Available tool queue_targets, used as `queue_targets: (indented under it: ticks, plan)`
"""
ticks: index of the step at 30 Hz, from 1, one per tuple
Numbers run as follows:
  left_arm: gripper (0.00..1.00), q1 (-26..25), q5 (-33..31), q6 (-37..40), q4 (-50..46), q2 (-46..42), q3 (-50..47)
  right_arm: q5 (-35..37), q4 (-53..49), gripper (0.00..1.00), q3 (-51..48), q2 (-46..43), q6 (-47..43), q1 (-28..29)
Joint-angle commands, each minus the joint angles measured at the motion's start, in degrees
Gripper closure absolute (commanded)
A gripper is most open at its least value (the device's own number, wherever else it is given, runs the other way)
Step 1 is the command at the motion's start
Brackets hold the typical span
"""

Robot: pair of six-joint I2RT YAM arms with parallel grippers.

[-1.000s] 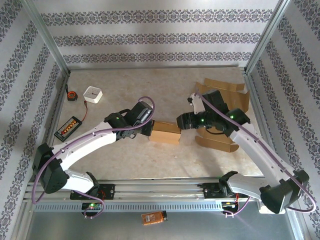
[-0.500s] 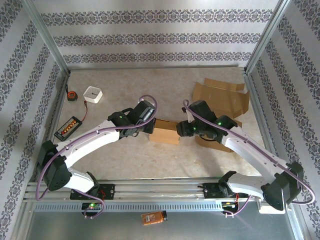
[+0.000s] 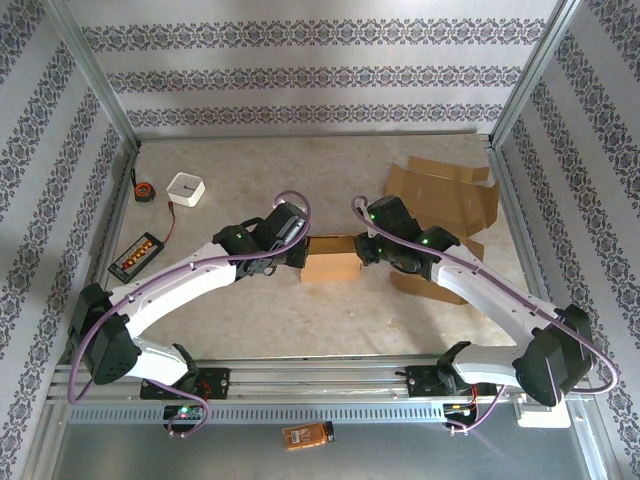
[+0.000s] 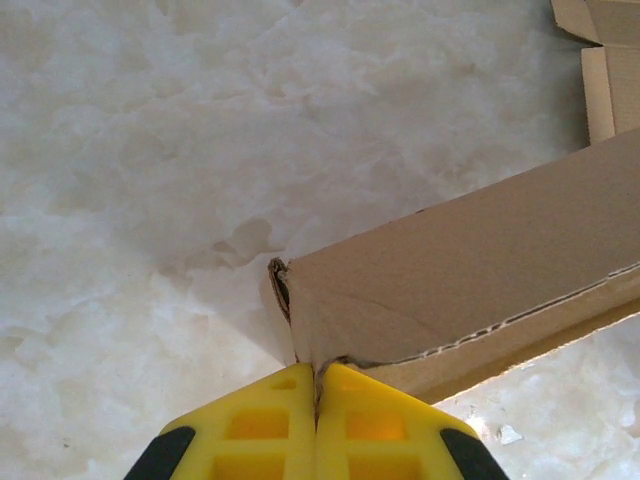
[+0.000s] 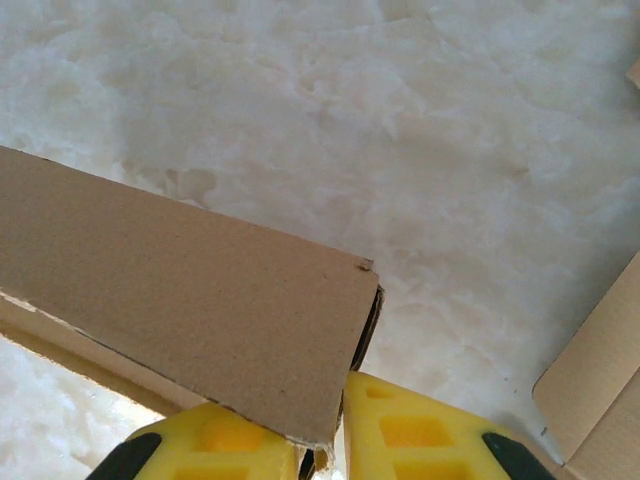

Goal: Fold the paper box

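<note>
The paper box [image 3: 331,262] is a brown cardboard piece held up above mid-table between my two grippers. On its left end, my left gripper [image 3: 304,254] is shut: in the left wrist view the yellow fingers [image 4: 270,420] pinch the cardboard edge of the box [image 4: 460,260], with the gripper [image 4: 318,378] right at the corner. My right gripper [image 3: 359,250] is at the box's right end. The right wrist view has a corner of the box [image 5: 190,300] running down between the nearly closed jaws of the gripper [image 5: 325,455], with one finger [image 5: 420,435] beside it.
Flat cardboard sheets [image 3: 445,195] lie at the back right, and another piece [image 3: 432,287] sits under the right arm. A white square block [image 3: 186,188], a small tape measure [image 3: 144,190] and a black tray [image 3: 135,257] are at the left.
My right arm has swung left to the box's right end and its jaws have closed on the cardboard. The left gripper has kept its grip; the box has straightened slightly.
</note>
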Motion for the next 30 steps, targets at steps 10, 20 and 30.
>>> queue_targets:
  ticks: [10,20,30]
  plan:
    - [1.00,-0.3,5.7,-0.7,-3.8,5.3,-4.1,0.6,-2.6,0.80,0.4,3.1,-2.1,0.5]
    - [1.00,-0.3,11.0,-2.2,1.8,3.3,-1.0,-0.1,-2.7,0.80,0.4,3.1,-2.1,0.5]
    - [1.00,-0.3,10.2,-2.2,-0.1,7.6,-1.2,-0.5,-2.7,0.79,0.1,3.2,-2.1,0.5]
